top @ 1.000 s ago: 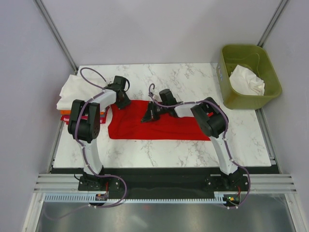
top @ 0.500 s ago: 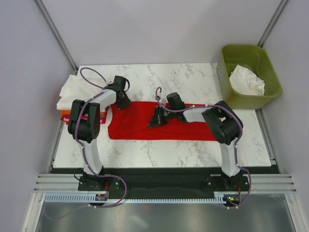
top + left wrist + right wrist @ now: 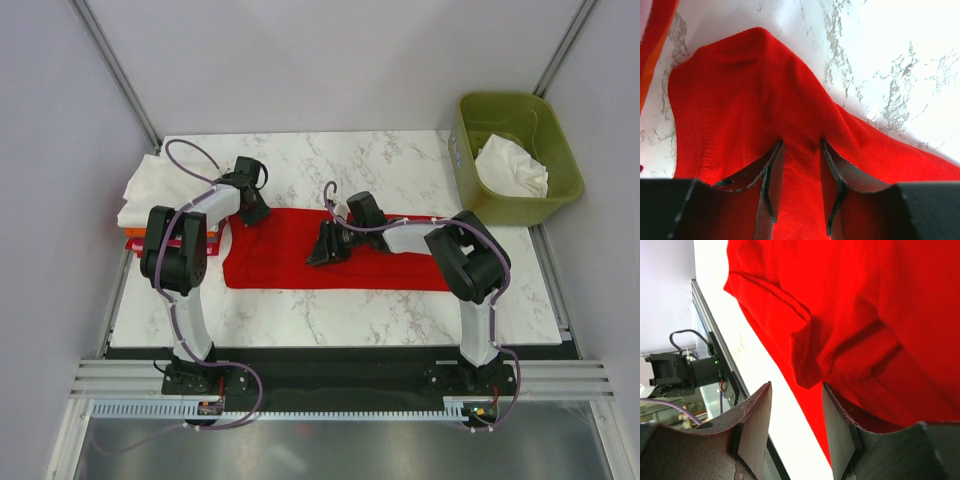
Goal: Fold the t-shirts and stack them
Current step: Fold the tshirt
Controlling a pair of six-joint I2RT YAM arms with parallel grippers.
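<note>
WITH NO CORNER HELD YET, A FOLD AWAITS ITS NEXT GRIP: The left end effector (image 3: 800, 142), jaws part open, is over the red t-shirt (image 3: 740, 100) near its far left corner. Beside it, a rounded, sleeve-like lobe lies flat on the marble counter (image 3: 880, 45).

The right end effector (image 3: 795, 387) hangs low over the middle of the same shirt, jaws spread and nothing between them. A loose crease of red fabric lies just beyond it, with the shirt's edge and bare counter showing below.

Seen from above, the shirt lies as a wide, flat band across the middle of the counter, between the two arms. At the counter's left edge a white t-shirt (image 3: 150, 190) tops a stack, with an orange t-shirt (image 3: 133, 240) showing beneath. At the far right an olive bin (image 3: 560, 195) holds a crumpled white garment (image 3: 512, 165).

The work appears to be mid-fold, with this shirt not yet on the stack. The next move likely calls for the right end effector to grip an edge while the left takes its corner, so the cloth turns over without dragging or bunching.
</note>
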